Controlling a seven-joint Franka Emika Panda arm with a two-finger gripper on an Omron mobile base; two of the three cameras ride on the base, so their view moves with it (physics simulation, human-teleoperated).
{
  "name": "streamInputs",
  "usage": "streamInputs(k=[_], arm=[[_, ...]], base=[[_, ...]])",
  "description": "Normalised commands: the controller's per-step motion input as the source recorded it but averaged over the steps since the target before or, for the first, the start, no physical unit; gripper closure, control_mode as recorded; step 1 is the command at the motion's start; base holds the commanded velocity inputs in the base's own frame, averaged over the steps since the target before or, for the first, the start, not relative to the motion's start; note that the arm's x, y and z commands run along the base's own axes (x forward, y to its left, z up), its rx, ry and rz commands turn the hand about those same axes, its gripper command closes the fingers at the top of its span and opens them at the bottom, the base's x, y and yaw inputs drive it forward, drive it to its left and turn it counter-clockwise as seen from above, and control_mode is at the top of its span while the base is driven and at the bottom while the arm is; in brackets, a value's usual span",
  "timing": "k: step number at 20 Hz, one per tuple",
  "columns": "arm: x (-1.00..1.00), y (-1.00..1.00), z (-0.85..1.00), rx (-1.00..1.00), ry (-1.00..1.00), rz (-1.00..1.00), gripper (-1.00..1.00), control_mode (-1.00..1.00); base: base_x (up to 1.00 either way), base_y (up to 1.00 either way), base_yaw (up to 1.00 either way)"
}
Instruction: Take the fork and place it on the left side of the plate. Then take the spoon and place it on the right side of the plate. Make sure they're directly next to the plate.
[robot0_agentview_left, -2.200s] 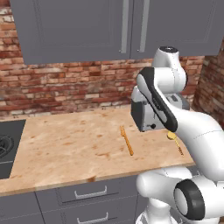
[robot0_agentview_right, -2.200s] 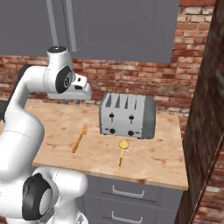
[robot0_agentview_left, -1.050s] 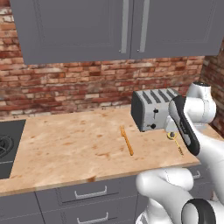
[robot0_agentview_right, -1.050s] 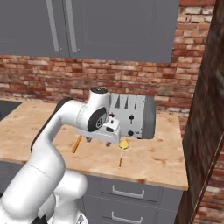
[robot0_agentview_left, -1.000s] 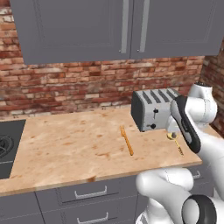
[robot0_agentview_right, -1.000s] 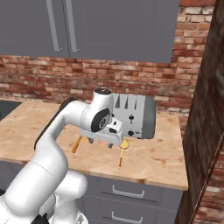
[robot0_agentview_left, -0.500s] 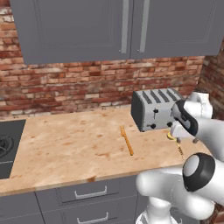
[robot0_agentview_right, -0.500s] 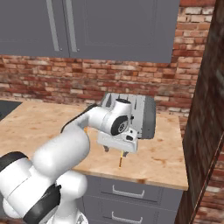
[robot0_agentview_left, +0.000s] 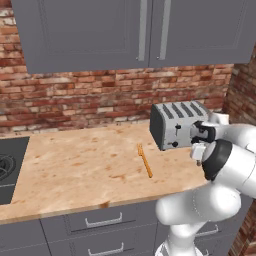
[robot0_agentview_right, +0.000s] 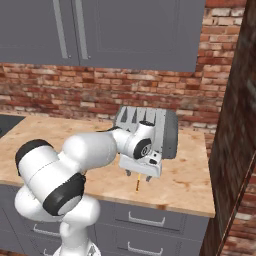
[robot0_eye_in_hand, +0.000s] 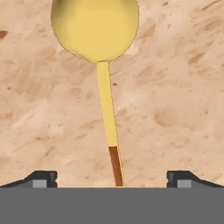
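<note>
The spoon (robot0_eye_in_hand: 94, 29) lies flat on the wooden counter, its round yellow bowl at the top of the hand view and its thin handle running down between my fingertips (robot0_eye_in_hand: 42, 178). My gripper (robot0_eye_in_hand: 111, 179) is open, low over the handle end, with one finger on each side and neither touching it. In the right base view the gripper (robot0_agentview_right: 138, 176) hangs just above the spoon's handle (robot0_agentview_right: 137, 185) in front of the toaster. The fork (robot0_agentview_left: 145, 161) lies on the counter left of the toaster. The plate is out of view.
A silver toaster (robot0_agentview_left: 177, 125) stands right behind my hand, close to the arm. A brick wall (robot0_agentview_right: 235, 125) closes the counter's right end. A black stovetop (robot0_agentview_left: 7, 167) sits at the far left. The counter's front edge (robot0_agentview_right: 165, 202) is near the spoon.
The arm has swung right, away from the fork, and come down in front of the toaster, so the open gripper now stands low over the spoon. Fork and spoon have not moved.
</note>
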Motion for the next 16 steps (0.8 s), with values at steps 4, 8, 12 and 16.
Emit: streamInputs(k=[4, 8, 12, 16], arm=[[0.39, 0.00, -0.40, -0.03, 0.00, 0.00, -1.00, -1.00], [0.25, -0.01, -0.33, -0.06, 0.00, 0.00, -1.00, -1.00], [0.14, -0.01, -0.26, -0.03, 0.00, 0.00, -1.00, -1.00], [0.15, 0.00, -0.46, -0.01, 0.00, 0.00, 1.00, -1.00]], base=[[0.00, 0.00, 0.00], [0.00, 0.00, 0.00], [0.00, 0.00, 0.00], [0.00, 0.00, 0.00]])
